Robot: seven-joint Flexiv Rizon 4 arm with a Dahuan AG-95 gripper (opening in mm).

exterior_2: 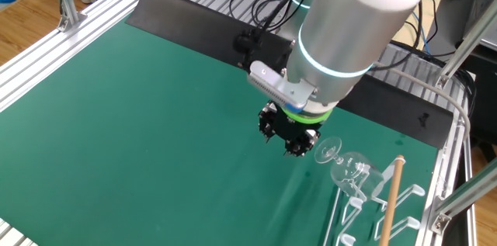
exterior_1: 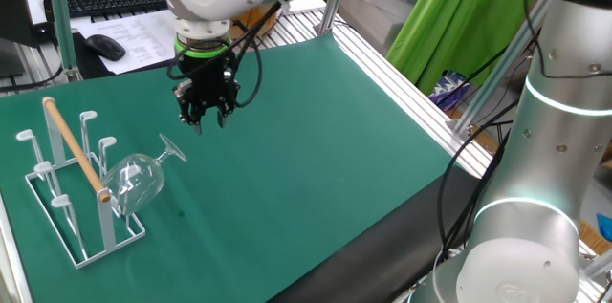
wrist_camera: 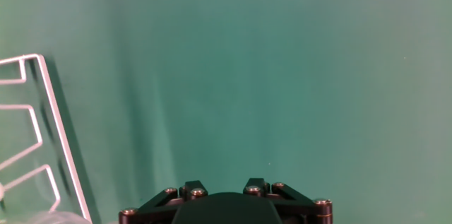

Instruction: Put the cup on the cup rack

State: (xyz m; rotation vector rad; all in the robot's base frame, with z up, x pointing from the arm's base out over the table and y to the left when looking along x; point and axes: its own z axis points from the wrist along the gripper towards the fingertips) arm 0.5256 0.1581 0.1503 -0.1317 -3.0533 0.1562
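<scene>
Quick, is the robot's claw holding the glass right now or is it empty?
Claw: empty and partly open, hanging above the green mat. The cup is not in it; it hangs tilted on the cup rack.

Light was bright and even across the green mat [exterior_1: 316, 150], with only faint, soft shadows under the rack [exterior_1: 76, 198] and the gripper [exterior_1: 206, 112]. The glass [exterior_1: 139, 177] caught pale glints, and the arm's shell [exterior_2: 357, 13] showed mild sheen. The hand view looked softer, with hazy mat folds and dim corners.
</scene>
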